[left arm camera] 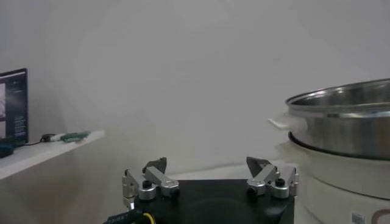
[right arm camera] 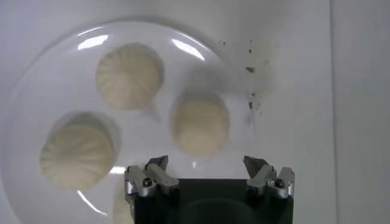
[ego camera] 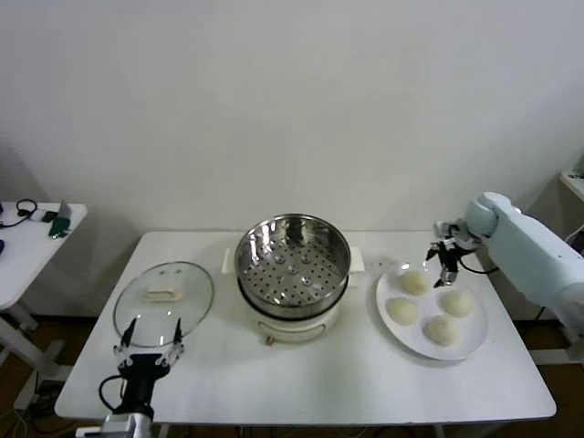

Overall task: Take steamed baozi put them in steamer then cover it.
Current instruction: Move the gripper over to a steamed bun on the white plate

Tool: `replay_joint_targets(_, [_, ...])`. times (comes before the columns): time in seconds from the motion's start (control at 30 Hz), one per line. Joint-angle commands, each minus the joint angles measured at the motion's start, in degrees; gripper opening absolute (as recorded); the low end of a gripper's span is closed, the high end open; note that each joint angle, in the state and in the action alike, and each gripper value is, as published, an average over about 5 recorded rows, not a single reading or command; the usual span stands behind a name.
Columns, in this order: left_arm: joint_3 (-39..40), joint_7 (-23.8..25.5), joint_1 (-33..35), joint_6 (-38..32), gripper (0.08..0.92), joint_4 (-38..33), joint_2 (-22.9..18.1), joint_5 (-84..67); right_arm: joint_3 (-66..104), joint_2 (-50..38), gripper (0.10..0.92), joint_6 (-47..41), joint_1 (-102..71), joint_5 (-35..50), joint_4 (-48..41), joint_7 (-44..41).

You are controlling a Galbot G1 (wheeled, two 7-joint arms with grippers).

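Baozi: four on white plate (ego camera: 474,342), right of steamer (ego camera: 293,260), basket empty. Head view: right gripper (ego camera: 444,265) above far baozi (ego camera: 415,282), fingers spread, nothing held. Glass cover (ego camera: 164,292) flat on table (ego camera: 365,383) at left; left gripper (ego camera: 146,354) idle at its near edge, fingers apart.
Left wrist view: steamer rim (left arm camera: 341,100) to one side, jaws wide, empty.
Right wrist view: nearest baozi (right arm camera: 201,125) ahead of open jaws. Judgement: centre over bun, descend straight, close gently to avoid squashing.
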Motion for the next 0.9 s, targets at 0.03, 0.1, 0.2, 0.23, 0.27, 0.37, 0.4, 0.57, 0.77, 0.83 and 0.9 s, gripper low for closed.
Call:
replay_joint_targets(0.03, [-0.1,-0.2,-0.1,0.2,0.823,0.4,0.1,-0.2,-1.6,4.7,0.823,0.3,1.2,-1.8,-5.9,-0.6])
replay_joint_targets(0.1, [0.0,-0.2,-0.2,0.2,0.823,0.4,0.1,-0.3,-1.2,5.2,0.823,0.3,0.9,-1.9,-6.8,-0.4])
replay_joint_targets(0.2, [0.0,-0.2,-0.5,0.2,0.823,0.4,0.1,-0.5,-0.8,5.6,0.823,0.3,0.2,-2.2,-7.4,-0.2])
replay_joint_targets(0.23, [-0.1,-0.2,-0.5,0.3,0.823,0.4,0.1,-0.5,-0.5,5.7,0.823,0.4,0.0,-2.3,-7.5,0.0])
replay_joint_targets(0.27, [-0.1,-0.2,-0.6,0.3,0.823,0.4,0.1,-0.6,-0.2,5.9,0.823,0.4,-0.2,-2.4,-7.7,0.1])
replay_joint_targets(0.37, [0.0,-0.2,-0.6,0.3,0.823,0.5,0.1,-0.6,0.4,6.2,0.823,0.6,-0.5,-2.7,-8.2,0.3])
replay_joint_targets(0.4, [0.1,-0.2,-0.6,0.3,0.823,0.6,0.1,-0.6,0.4,6.3,0.823,0.6,-0.5,-2.8,-8.2,0.2])
replay_joint_targets(0.57, [0.2,-0.2,-0.6,0.3,0.823,0.7,0.0,-0.5,0.9,7.3,0.823,1.1,-0.6,-3.3,-9.2,0.5])
replay_joint_targets(0.77, [0.1,-0.3,-0.4,0.2,0.823,0.7,0.0,-0.5,3.2,8.9,0.821,3.4,-0.6,-6.6,-11.6,1.0])
replay_joint_targets(0.83, [0.1,-0.3,-0.2,0.1,0.823,0.7,0.0,-0.5,4.1,9.3,0.812,4.1,-0.6,-7.8,-12.3,1.0])
replay_joint_targets(0.9, [0.1,-0.3,-0.1,0.1,0.823,0.6,0.0,-0.5,4.5,9.5,0.797,4.6,-0.6,-8.9,-12.6,1.0])
